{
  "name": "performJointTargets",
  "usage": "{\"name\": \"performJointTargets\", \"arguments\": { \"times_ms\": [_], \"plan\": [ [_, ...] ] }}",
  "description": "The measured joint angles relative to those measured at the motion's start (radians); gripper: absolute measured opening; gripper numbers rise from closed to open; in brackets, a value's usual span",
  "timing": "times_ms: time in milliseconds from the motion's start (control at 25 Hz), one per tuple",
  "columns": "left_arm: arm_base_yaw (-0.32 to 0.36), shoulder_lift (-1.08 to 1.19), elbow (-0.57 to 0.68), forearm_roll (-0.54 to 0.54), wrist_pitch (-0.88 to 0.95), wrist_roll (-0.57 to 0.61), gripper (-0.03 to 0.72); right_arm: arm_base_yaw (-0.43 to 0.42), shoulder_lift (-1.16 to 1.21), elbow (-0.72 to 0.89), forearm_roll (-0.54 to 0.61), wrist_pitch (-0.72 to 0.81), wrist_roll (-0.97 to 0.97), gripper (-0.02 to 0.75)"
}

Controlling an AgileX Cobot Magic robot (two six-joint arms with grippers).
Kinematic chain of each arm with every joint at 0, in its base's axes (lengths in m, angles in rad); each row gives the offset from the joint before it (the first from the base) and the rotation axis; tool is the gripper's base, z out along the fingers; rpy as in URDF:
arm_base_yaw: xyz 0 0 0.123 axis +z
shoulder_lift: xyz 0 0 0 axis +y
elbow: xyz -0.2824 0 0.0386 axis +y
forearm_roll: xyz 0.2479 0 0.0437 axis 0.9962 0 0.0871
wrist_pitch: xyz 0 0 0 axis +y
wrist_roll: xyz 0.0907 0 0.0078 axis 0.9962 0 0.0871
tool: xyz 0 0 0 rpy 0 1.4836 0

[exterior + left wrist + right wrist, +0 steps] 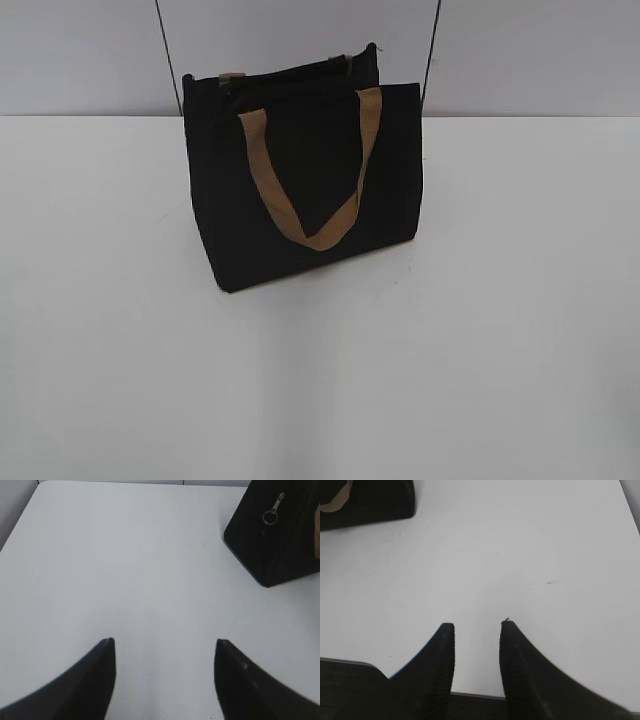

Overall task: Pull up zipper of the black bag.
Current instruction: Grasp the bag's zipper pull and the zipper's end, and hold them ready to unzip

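The black bag (305, 190) stands upright on the white table, a tan strap handle (320, 170) hanging down its front. The zipper line (285, 75) runs along its top rim. In the left wrist view the bag's end (277, 535) sits at the top right, with a silvery pull tab and ring (272, 512) hanging on it. In the right wrist view a corner of the bag (367, 500) shows at the top left. My left gripper (164, 642) is open and empty, well short of the bag. My right gripper (477, 625) is open and empty. Neither gripper shows in the exterior view.
The white table (500, 300) spreads around the bag. A pale wall (80, 50) with two thin dark cables (168, 55) stands behind it. The table's front edge shows under my right gripper.
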Motion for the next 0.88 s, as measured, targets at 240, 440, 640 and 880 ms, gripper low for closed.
{"name": "performJointTargets", "arguments": {
  "times_ms": [240, 440, 640, 880],
  "plan": [
    [0.0, 0.084, -0.02, 0.011, -0.062, 0.0, 0.542, 0.0, 0.0, 0.0, 0.0, 0.0, 0.0, 0.241],
    [0.0, 0.194, -0.035, 0.01, -0.305, 0.0, 0.547, 0.0, 0.0, 0.0, 0.0, 0.0, 0.0, 0.241],
    [0.0, 0.354, -0.026, 0.001, -0.584, 0.0, 0.547, 0.0, 0.0, 0.0, 0.0, 0.0, 0.0, 0.241],
    [0.0, 0.593, 0.069, -0.01, -0.95, 0.0, 0.533, 0.0, 0.0, 0.0, 0.0, 0.0, 0.0, 0.241]
  ]
}}
